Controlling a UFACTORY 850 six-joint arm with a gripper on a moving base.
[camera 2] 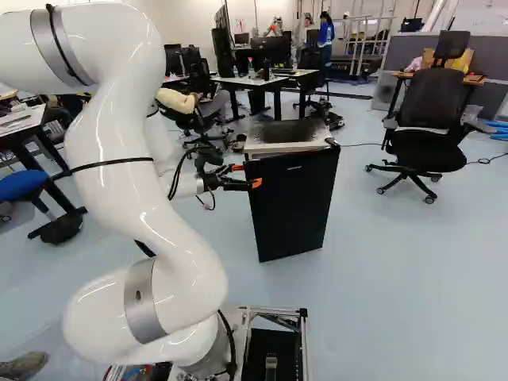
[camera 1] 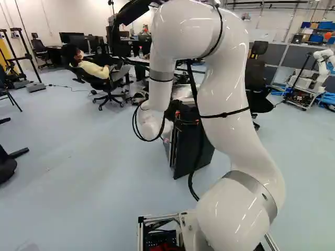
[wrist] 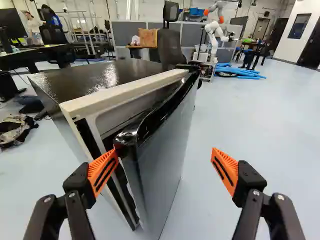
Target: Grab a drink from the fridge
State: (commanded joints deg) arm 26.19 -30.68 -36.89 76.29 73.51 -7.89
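My gripper (camera 2: 247, 175) is at the black fridge (camera 2: 292, 208), by the upper side edge of its door. In the wrist view the gripper (wrist: 164, 156) stands open. One orange-padded finger has its tip at the gap between the slightly ajar door (wrist: 165, 155) and the pale-rimmed fridge body (wrist: 112, 95); whether it touches the door edge I cannot tell. The other finger stands out over the floor, in front of the door's outer face. The fridge's inside is mostly hidden, and no drink shows in it.
A black office chair (camera 2: 432, 119) stands to the right in the right base view. Desks (camera 2: 270, 81) with bottles are behind the fridge. Another robot (wrist: 216, 30) is far beyond it. A bag (wrist: 15, 131) lies on the floor beside the fridge.
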